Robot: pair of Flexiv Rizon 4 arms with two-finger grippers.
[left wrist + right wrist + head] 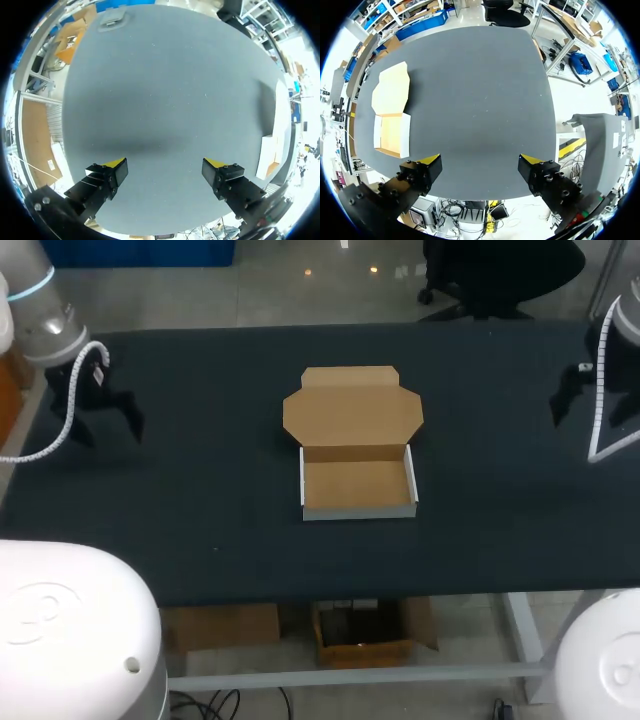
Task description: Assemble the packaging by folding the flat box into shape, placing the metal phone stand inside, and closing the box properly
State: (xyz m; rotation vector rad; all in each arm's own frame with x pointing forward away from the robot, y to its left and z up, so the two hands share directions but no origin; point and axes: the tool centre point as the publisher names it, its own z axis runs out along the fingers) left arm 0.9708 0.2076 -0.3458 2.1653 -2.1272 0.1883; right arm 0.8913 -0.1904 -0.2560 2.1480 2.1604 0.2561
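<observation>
A folded-up cardboard box [357, 485] with white outer walls sits at the middle of the dark table, its brown lid [352, 405] lying flat open behind it. The tray is empty inside. The metal phone stand lies at the table's far left corner. My left gripper [103, 412] hangs open over the table's left end, far from the box; in the left wrist view [165, 170] only bare cloth lies between its fingers, with the box [270, 156] far off to one side. My right gripper [480, 167] is open above the right end, and the box [391, 134] lies well off to its side.
The table [200, 490] is covered in dark cloth, bare around the box. Its front edge runs just below the box, and the left and right ends lie under my arms.
</observation>
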